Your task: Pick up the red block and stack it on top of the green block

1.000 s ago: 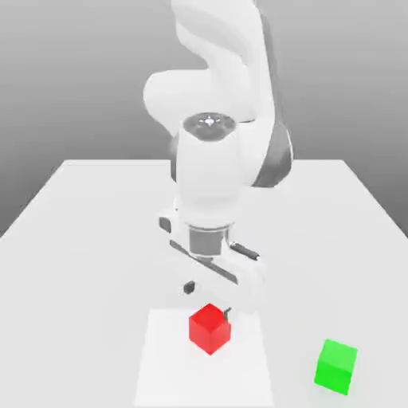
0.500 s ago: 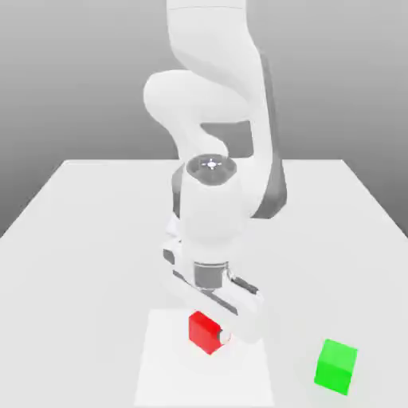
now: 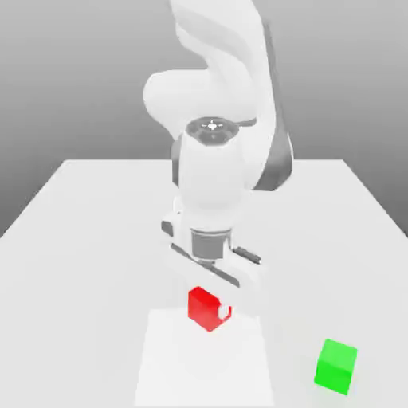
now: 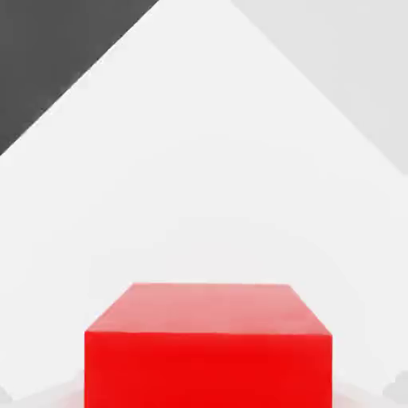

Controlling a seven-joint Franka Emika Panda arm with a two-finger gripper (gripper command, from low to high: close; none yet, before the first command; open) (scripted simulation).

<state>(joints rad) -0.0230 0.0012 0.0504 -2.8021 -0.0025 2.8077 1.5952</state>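
Note:
The red block (image 3: pixel 204 307) hangs a little above the white table (image 3: pixel 96 263), held between the fingers of my gripper (image 3: pixel 209 312), which is shut on it. In the hand view the red block (image 4: pixel 209 351) sits close under the camera, its top face and one side showing. The green block (image 3: pixel 335 366) rests on the table toward the exterior view's right, near the front edge, well apart from the gripper and lower than the red block. My white arm rises above the hand and hides the table behind it.
A paler square patch (image 3: pixel 203 370) lies on the table beneath the held block. The table's far edge (image 3: pixel 119 162) meets a grey backdrop. In the hand view a dark area (image 4: pixel 56 48) lies beyond the table's edge.
The gripper came down around the red block, shut on it, and has since risen, lifting the block off the table. The green block has not moved.

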